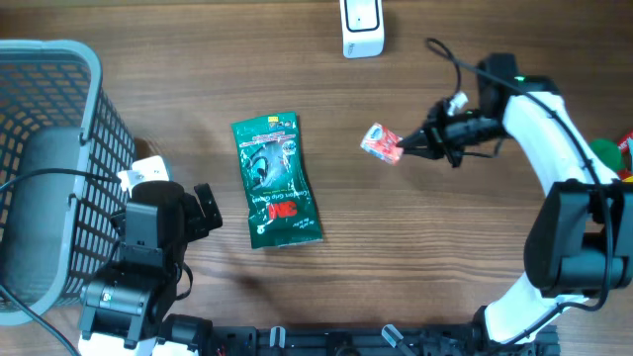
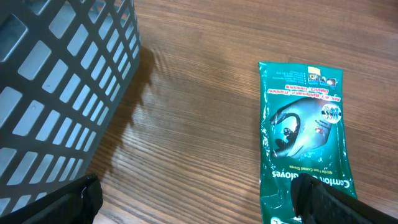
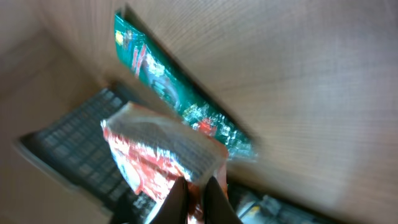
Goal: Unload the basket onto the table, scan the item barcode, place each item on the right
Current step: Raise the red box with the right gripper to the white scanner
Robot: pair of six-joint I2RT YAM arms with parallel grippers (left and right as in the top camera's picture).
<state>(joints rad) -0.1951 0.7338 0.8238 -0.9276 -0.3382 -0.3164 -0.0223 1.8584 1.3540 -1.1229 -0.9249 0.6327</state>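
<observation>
One red packet (image 1: 379,142) pinched by right tool (image 1: 403,148).

The right arm (image 1: 542,129), on the right side of the overhead frame, has smooth white shells along its long links and bulky black housings at the joints. A thin black cable (image 1: 450,57) loops off its upper end, and a small green light (image 1: 518,79) glows close by. A pale tag (image 1: 457,100) there is perhaps a connector. The right gripper (image 1: 406,147) is black and slender. The left arm (image 1: 138,247), at lower left, is mostly black, with a white label (image 1: 146,175) and a paler base section (image 1: 114,326). The left gripper (image 1: 209,210) has blocky matte-black fingers (image 2: 59,202).
</observation>
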